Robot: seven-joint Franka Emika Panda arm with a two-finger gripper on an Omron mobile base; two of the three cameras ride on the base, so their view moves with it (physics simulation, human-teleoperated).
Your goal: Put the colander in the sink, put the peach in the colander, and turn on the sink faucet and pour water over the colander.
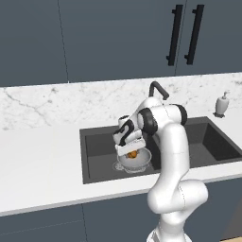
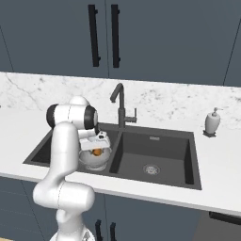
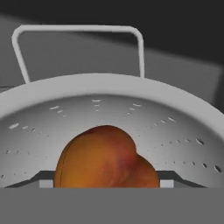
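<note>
A: Simulated kitchen with dark blue-grey cabinets, white marble counter [image 1: 42,156] and backsplash. Sunk into the counter, the sink [image 2: 155,136]: dark, with two basins. Behind the divider, the sink faucet [image 2: 120,106], spout curved, no stream falling. Off to the right of the sink, a white soap dispenser [image 2: 212,122].

B: Step in hand?

A: Judged as the second: peach into colander. Already seated in the left basin, the colander [image 1: 142,158], upright on its ring base, one wire handle raised beyond the far rim in the hand view. Faucet not yet turned on.

B: And the tool?

A: Lowered straight over the bowl, the gripper [image 1: 130,149]. Seen between the finger tips at the bottom of the hand view, the peach [image 3: 105,157], down inside the rim and in front of the perforated wall. Appeared pinched between the tips; firmness of hold, and contact with the colander floor, impossible to tell.

B: Next move?

A: Probably a release once low enough in the bowl, then a straight lift clear of the rim to avoid tipping the colander. After that, a reach up and back to the small side lever on the faucet, with the spout brought over the left basin.
</note>
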